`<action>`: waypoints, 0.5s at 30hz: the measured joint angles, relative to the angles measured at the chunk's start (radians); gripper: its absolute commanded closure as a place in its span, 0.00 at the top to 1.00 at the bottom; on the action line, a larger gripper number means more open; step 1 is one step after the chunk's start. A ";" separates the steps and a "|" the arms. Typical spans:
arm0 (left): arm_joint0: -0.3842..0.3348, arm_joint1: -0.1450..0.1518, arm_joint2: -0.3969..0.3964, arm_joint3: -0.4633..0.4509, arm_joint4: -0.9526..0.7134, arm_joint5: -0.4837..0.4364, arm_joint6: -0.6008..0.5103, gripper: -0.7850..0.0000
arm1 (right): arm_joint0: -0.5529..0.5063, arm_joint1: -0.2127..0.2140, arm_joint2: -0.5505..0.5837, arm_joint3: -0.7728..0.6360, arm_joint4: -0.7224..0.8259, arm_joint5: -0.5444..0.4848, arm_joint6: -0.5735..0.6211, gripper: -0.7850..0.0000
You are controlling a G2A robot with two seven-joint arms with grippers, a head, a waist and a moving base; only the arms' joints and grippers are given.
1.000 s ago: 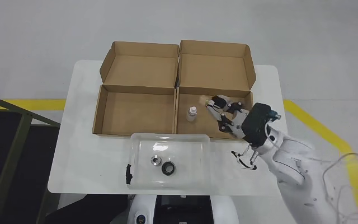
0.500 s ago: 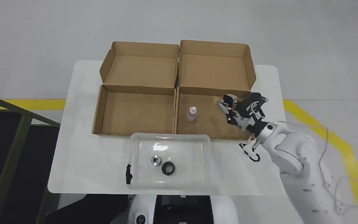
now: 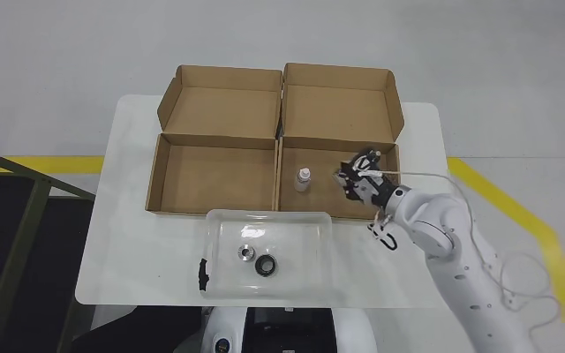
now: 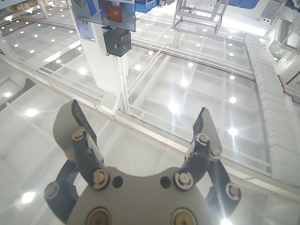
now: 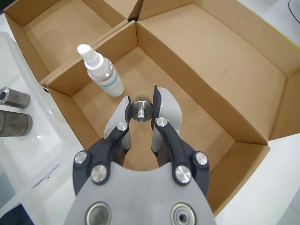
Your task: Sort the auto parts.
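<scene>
Holds a small round metal part (image 5: 140,114) pinched in the right gripper (image 5: 140,105), over the floor of the right cardboard box (image 5: 211,76), near an upright spray bottle (image 5: 103,73). Has the left gripper (image 4: 140,127) spread wide, empty, aimed at the ceiling. Probably risks knocking the bottle over on opening, or letting the smooth cylinder roll if released tilted. Leaves 2 more metal pieces (image 3: 265,264) in the clear tray (image 3: 300,234).

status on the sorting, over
Right gripper shut on metal part, over right box. Left gripper open, pointing up. Spray bottle near, not touching.
</scene>
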State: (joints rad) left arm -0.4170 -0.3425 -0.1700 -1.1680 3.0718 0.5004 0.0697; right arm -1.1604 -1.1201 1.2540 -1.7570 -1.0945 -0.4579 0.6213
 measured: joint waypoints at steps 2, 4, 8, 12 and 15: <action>0.000 0.000 0.000 0.000 0.000 0.000 0.000 1.00 | 0.018 -0.002 -0.021 0.018 -0.012 0.002 0.021 0.00; 0.000 0.000 0.000 0.000 0.000 0.000 0.000 1.00 | 0.038 -0.005 -0.044 0.037 -0.022 0.004 0.042 0.00; 0.000 0.000 0.000 0.000 0.000 0.000 0.000 1.00 | 0.071 -0.011 -0.076 0.068 -0.025 0.009 0.065 0.00; 0.000 0.000 0.000 0.000 0.000 0.000 0.000 1.00 | 0.101 -0.016 -0.109 0.098 -0.029 0.011 0.088 0.00; 0.000 0.000 0.000 0.000 0.000 0.000 0.000 1.00 | 0.117 -0.020 -0.131 0.116 -0.034 0.016 0.102 0.00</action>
State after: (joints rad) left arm -0.4170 -0.3425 -0.1700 -1.1680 3.0718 0.5004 0.0697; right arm -1.0434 -1.1403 1.1231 -1.6406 -1.1280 -0.4419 0.7237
